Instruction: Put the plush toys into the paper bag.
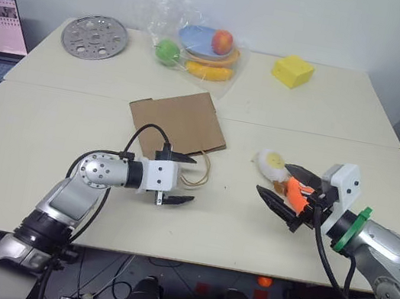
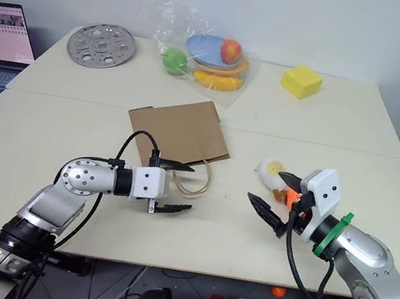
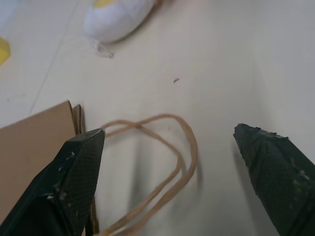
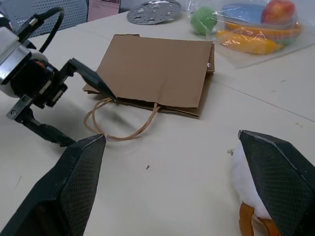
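Bright, even overhead light, soft short shadows under both arms on the table (image 1: 48,130). No glare. Head views sharp. Wrist views: near fingertips (image 3: 74,177) a bit soft, bg slightly blurred.

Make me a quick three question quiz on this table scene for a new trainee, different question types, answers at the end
1. True or false: the paper bag stands upright with its mouth open.
2. Which lies nearest the left gripper? A) the yellow block B) the bag's loop handles C) the round metal plate
3. Fill in: the right gripper, open, is beside the two ____ toys, the carrot and the egg.

Key: 1 false, it lies flat. 2 B. 3 plush.
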### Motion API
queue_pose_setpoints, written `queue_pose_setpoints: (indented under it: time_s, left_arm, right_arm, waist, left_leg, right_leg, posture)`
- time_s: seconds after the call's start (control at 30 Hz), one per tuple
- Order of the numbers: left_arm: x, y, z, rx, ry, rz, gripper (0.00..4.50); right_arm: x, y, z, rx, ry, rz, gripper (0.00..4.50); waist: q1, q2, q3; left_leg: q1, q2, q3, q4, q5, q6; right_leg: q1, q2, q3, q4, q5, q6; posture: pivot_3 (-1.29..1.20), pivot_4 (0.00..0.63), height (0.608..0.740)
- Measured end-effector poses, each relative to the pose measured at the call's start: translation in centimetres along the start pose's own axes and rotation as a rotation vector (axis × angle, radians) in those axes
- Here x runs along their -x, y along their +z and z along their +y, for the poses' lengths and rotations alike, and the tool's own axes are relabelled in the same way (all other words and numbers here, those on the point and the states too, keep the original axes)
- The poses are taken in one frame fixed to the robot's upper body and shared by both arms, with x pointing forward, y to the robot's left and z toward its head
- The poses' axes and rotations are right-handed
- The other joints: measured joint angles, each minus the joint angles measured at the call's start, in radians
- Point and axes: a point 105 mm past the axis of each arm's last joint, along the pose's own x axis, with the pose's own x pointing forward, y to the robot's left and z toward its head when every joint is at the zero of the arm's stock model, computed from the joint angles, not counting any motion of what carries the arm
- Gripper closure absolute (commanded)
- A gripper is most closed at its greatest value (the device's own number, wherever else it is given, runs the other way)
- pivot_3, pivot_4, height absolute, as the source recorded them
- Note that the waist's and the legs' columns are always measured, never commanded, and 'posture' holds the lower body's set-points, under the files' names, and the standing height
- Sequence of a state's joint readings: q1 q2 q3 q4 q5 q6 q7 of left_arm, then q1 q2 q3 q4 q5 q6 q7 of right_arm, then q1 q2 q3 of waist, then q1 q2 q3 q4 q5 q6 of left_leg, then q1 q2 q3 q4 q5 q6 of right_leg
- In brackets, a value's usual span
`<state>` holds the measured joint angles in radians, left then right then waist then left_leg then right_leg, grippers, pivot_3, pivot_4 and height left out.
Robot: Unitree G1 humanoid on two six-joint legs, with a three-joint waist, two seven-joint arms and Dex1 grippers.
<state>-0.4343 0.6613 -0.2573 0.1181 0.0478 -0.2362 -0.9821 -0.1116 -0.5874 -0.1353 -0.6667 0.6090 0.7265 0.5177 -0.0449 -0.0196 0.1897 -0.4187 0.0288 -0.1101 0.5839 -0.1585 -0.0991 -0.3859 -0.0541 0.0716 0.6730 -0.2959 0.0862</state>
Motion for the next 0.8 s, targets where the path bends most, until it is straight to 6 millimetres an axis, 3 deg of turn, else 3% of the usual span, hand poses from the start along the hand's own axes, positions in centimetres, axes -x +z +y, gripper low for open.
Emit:
queue_pose_setpoints:
  time_s: [0.13, 0.5, 0.8]
  left_arm:
    - [-0.6, -0.1, -0.5, -0.010, -0.027, -0.026, 0.87]
    - [-1.1, 0.0, -0.9, 0.002, -0.034, -0.066, 4.39]
    - [-1.4, 0.4, 0.1, 0.085, 0.005, -0.093, 4.46]
  right_arm:
    - [0.1, -0.1, 0.1, -0.014, -0.031, -0.003, 0.00]
    - [0.6, -0.3, -1.3, -0.061, -0.110, -0.012, 0.00]
    - [0.6, -0.4, -1.3, -0.035, -0.104, 0.009, 0.00]
  waist:
    - [0.004, 0.000, 0.000]
    - [0.004, 0.000, 0.000]
    - [0.004, 0.000, 0.000]
  left_leg:
    - [0.000, 0.000, 0.000, 0.000, 0.000, 0.000]
    - [0.000, 0.000, 0.000, 0.002, 0.000, 0.000]
    - [0.000, 0.000, -0.001, 0.003, 0.000, 0.000]
  right_leg:
    - [0.000, 0.000, 0.000, 0.000, 0.001, -0.001]
    - [0.000, 0.000, 0.000, 0.002, 0.001, -0.001]
    - [0.000, 0.000, 0.000, 0.002, 0.000, 0.000]
  posture:
    - [0.00, 0.150, 0.740]
    - [0.00, 0.150, 0.740]
    - [0.00, 0.150, 0.740]
